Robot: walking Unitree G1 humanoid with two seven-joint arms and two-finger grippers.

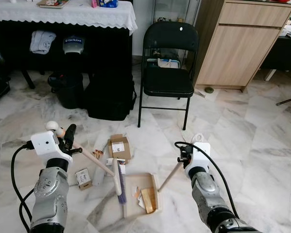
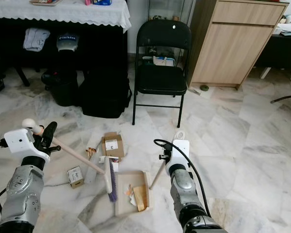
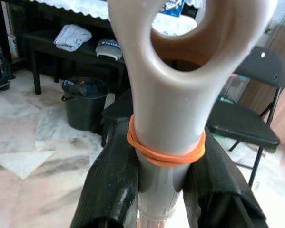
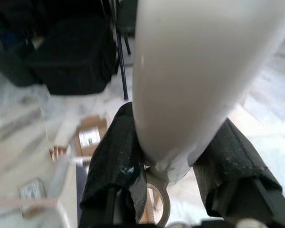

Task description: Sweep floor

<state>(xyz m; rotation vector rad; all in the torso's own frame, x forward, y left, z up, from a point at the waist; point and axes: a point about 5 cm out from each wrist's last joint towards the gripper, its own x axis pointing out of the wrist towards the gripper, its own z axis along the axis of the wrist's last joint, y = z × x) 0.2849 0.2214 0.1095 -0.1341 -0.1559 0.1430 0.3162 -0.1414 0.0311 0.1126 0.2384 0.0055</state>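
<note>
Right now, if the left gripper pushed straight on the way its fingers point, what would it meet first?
The left gripper, shut on the broom handle, points toward the dark furniture ahead. In the left wrist view the table with the white cloth lies that way; the table probably comes first, though depth is unclear.

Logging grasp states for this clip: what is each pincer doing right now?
Left pincer: closed on the broom handle.
Right pincer: closed on the dustpan handle.
</note>
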